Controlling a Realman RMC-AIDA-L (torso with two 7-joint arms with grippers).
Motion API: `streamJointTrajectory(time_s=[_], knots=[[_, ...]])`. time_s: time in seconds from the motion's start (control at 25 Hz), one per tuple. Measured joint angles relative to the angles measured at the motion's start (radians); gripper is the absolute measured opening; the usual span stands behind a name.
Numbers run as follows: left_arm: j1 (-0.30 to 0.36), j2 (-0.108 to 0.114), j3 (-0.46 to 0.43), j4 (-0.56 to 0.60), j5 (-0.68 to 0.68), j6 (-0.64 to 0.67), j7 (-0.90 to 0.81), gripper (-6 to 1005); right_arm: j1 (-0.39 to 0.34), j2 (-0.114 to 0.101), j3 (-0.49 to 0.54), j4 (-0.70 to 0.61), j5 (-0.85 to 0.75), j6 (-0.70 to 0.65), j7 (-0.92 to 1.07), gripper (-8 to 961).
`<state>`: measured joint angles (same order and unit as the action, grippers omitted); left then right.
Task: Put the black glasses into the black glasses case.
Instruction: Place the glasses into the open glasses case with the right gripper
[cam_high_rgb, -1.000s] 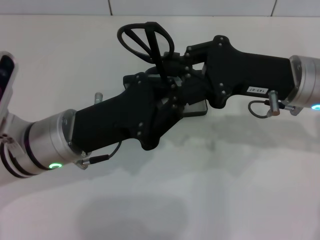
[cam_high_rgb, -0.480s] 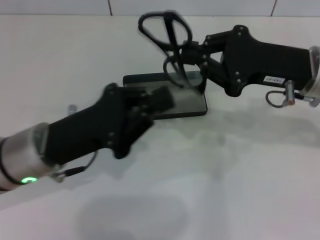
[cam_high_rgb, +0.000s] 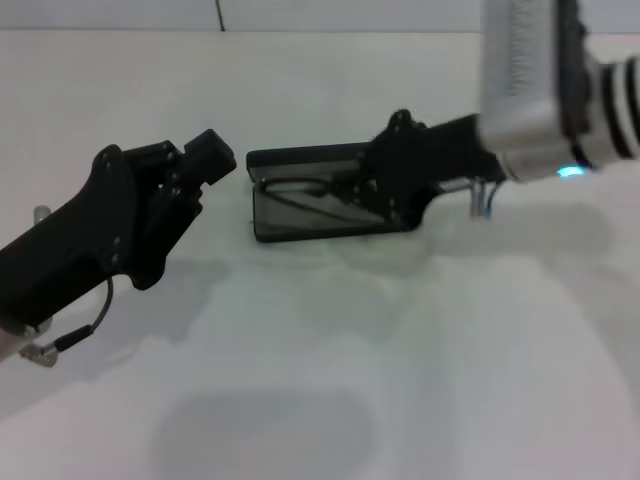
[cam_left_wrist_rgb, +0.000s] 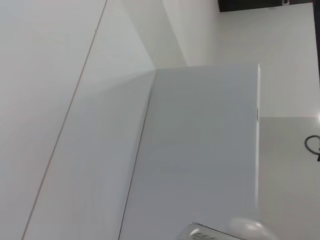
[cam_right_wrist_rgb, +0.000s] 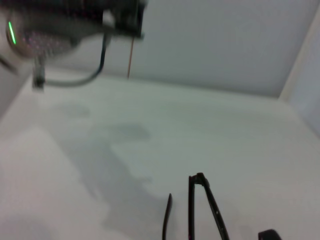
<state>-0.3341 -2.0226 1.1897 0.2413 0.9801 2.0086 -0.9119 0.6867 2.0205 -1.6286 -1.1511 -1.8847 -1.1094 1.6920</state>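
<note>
The black glasses case lies open on the white table, its lid standing behind it. The black glasses are held above the case as thin black lines. My right gripper reaches over the case from the right and is shut on the glasses. In the right wrist view, parts of the glasses' thin frame show close by. My left gripper hangs nearly shut and empty just left of the case, apart from it. The left wrist view shows mostly white walls.
The table is bare white all around the case, with a tiled wall behind it. My left arm, with its green light, shows in the right wrist view beyond the glasses.
My right gripper has come down and brought the glasses lower, still above the case. My left gripper has pulled back to the left, away from the case.
</note>
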Motion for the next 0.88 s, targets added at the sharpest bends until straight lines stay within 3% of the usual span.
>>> streamJointTrajectory(time_s=[0.4,0.88], knots=[[0.006,-0.008,-0.005,-0.01,-0.001,-0.01,0.016,34,0.183,0.006,-0.131,0.168,-0.125,0.17,0.043,86],[0.007,-0.012,-0.013,-0.011,-0.001,-0.032,0.016,34,0.204,0.009,-0.252,0.229,-0.137,0.363,0.044,87]])
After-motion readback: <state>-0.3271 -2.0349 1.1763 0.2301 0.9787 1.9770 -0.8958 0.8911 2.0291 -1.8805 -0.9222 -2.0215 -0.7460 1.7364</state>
